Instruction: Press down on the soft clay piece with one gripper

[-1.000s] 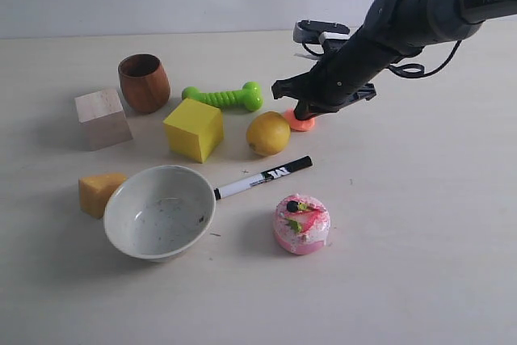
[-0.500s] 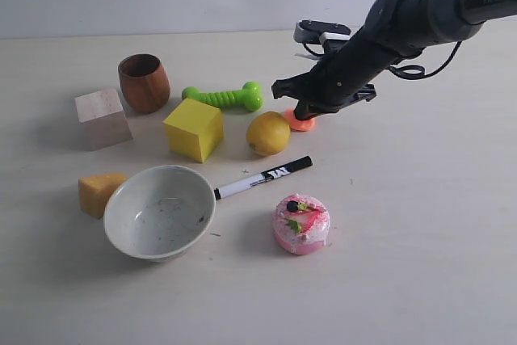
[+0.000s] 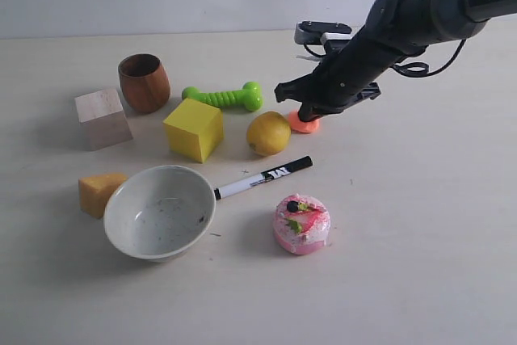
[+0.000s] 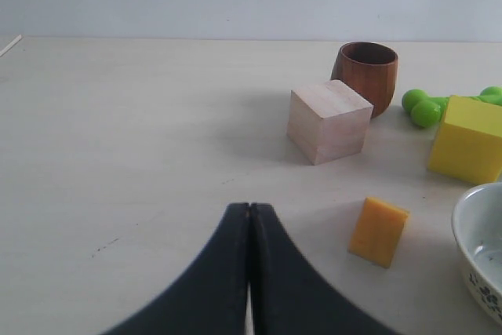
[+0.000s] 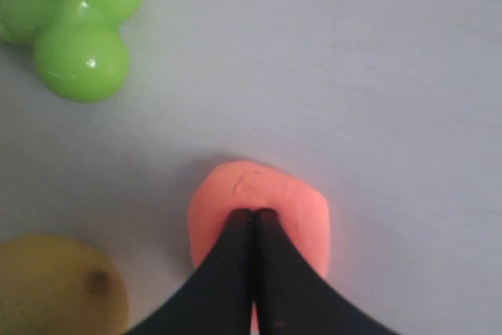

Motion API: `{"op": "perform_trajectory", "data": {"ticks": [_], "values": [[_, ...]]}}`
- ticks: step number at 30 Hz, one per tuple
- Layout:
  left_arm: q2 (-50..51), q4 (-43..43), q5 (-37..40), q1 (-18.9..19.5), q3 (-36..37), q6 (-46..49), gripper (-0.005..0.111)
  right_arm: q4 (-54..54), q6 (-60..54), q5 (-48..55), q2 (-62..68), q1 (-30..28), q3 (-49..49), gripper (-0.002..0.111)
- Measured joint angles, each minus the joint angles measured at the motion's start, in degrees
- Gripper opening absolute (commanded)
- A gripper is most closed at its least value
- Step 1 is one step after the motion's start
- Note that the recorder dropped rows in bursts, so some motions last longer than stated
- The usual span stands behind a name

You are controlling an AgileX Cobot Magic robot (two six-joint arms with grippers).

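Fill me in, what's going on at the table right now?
The right gripper, jaws shut, has its tips down on the soft clay piece, which lies just beside the lemon. The clay looks somewhat flattened. The left gripper is shut too, holding nothing, off near the cheese wedge.

pale table (image 3: 420,264) carries cup (image 3: 144,82), wood block (image 3: 102,118), yellow cube (image 3: 194,129), green bone (image 3: 222,97), lemon (image 3: 268,132), clay piece (image 3: 304,126), marker (image 3: 262,177), bowl (image 3: 157,214), cheese wedge (image 3: 98,191), cake (image 3: 300,224).
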State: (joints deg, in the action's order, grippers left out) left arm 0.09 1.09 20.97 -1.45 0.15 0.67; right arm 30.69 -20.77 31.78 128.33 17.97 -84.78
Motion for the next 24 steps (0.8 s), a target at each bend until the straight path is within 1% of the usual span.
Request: {"op": "perform_trajectory", "data": {"ticks": [18, 20, 24], "values": [[0.0, 0.0, 0.0, 0.0, 0.0, 0.0, 0.0, 0.0, -0.5, -1.7, 0.4, 0.0, 0.0, 0.0], [0.0, 0.0, 0.0, 0.0, 0.0, 0.0, 0.0, 0.1, -0.5, -1.7, 0.4, 0.0, 0.0, 0.002], [0.0, 0.0, 0.0, 0.0, 0.0, 0.0, 0.0, 0.7, -0.5, -1.7, 0.4, -0.1, 0.0, 0.012]]}}
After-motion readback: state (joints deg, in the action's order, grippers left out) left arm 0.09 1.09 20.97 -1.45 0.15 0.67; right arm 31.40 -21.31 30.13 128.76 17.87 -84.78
